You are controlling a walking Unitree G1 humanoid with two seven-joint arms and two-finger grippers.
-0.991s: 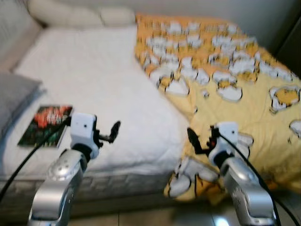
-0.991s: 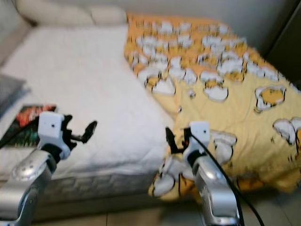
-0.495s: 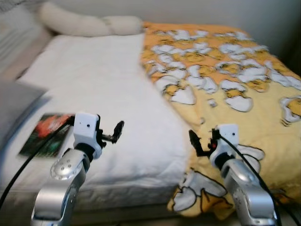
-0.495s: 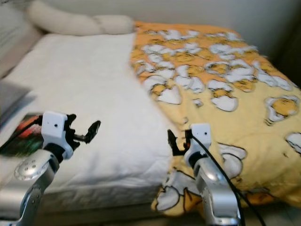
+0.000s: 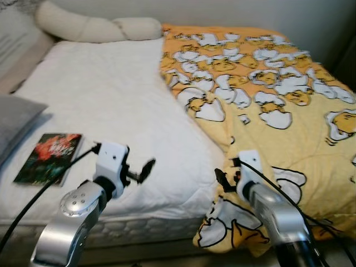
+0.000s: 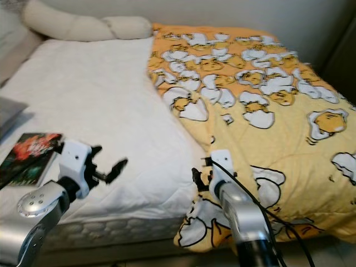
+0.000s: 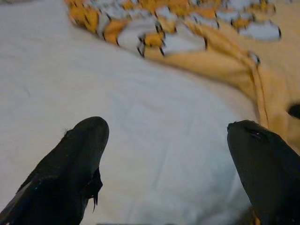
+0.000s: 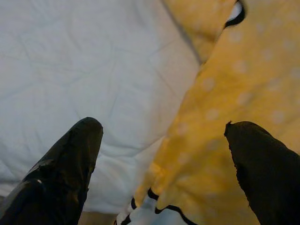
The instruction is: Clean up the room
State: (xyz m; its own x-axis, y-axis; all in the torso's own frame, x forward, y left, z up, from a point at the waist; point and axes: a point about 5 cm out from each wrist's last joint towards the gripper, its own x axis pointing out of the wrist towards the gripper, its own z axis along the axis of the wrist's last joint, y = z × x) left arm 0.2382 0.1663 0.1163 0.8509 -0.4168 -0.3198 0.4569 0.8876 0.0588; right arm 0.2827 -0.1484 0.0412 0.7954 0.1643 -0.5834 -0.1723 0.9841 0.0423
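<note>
A yellow duvet (image 5: 267, 94) printed with white and orange cartoon figures covers the right half of the bed, its edge (image 8: 197, 140) folded back along the middle. The bare white sheet (image 5: 105, 94) fills the left half. My right gripper (image 5: 222, 177) hovers open over the duvet's edge near the bed's front, one finger over the sheet and one over the duvet (image 8: 164, 154). Over the white sheet near the front edge, my left gripper (image 5: 140, 170) is held open with nothing in it (image 7: 168, 154).
A book (image 5: 49, 157) with a dark red and green cover lies on the sheet at the front left. A grey pillow (image 5: 14, 119) sits at the left edge. Cream pillows (image 5: 94, 28) lie at the head. The duvet's corner (image 5: 222, 233) hangs over the mattress front.
The camera has shifted and the picture has sharpened. Both arms have reached a little further over the bed's front; the right gripper now sits at the duvet's folded edge. Both stay open.
</note>
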